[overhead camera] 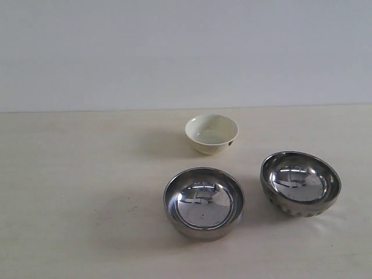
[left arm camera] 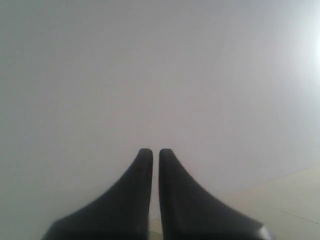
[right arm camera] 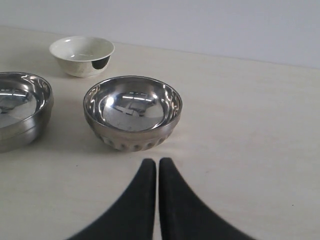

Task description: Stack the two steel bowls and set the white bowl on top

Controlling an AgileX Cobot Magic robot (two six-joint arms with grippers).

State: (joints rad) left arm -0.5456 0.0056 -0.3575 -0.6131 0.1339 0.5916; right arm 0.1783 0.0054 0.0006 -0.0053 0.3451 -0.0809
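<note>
Three bowls stand apart on the pale table (overhead camera: 70,192). The smooth steel bowl (overhead camera: 204,203) is front centre, also in the right wrist view (right arm camera: 20,107). The dimpled steel bowl (overhead camera: 300,183) sits to its right, just ahead of my right gripper (right arm camera: 158,162), which is shut and empty. The white bowl (overhead camera: 211,133) with its dark mark stands behind them, seen too in the right wrist view (right arm camera: 82,55). My left gripper (left arm camera: 156,151) is shut, empty, and faces a blank wall. Neither gripper shows in the exterior view.
A plain grey-white wall (overhead camera: 186,52) rises behind the table's far edge. Bare tabletop (right arm camera: 250,125) lies to the right of the dimpled bowl.
</note>
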